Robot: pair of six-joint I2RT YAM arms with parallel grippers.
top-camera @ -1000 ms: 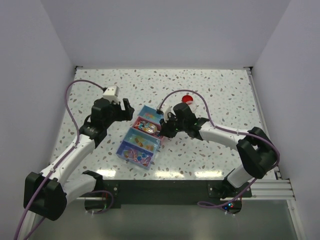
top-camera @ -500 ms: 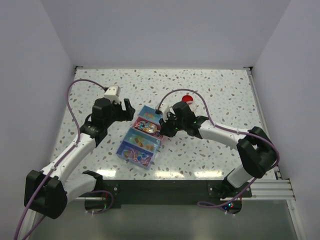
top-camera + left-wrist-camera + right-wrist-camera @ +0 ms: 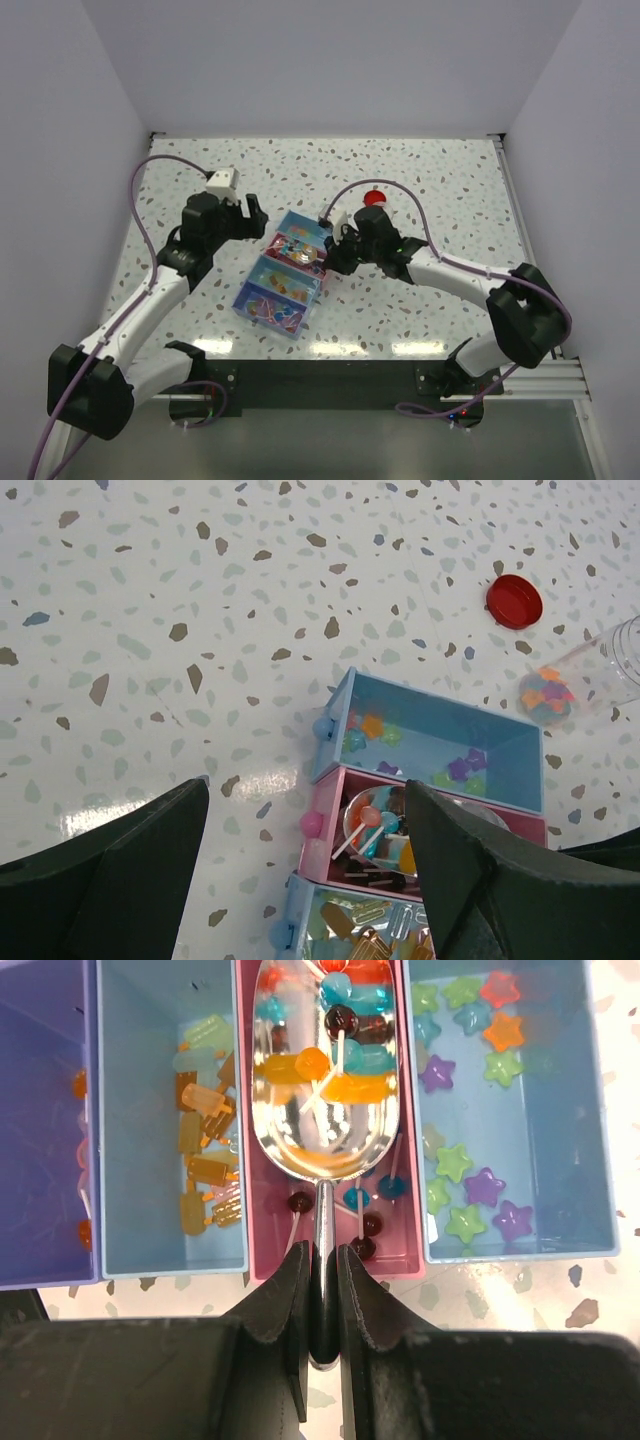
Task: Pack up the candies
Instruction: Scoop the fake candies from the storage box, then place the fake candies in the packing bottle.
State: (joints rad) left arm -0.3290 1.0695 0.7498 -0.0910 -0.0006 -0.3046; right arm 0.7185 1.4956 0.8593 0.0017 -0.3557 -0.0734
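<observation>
I see the table (image 3: 450, 180) w/ a 4-compartment tray (image 3: 440, 718) at centre-front. My L gripper (image 3: 307, 782) hangs by the tray's far-left corner, jaws wide, holding nothing. My R gripper (image 3: 322, 1260) is pinched tight on the scoop (image 3: 320, 1155) handle, bowl over the pink compartment. A clear jar (image 3: 610, 655) stands upright beyond the tray, red lid (image 3: 514, 601) nearby. Candies (image 3: 340, 1060): some in the scoop bowl, the rest in the compartments, a few in the jar.
</observation>
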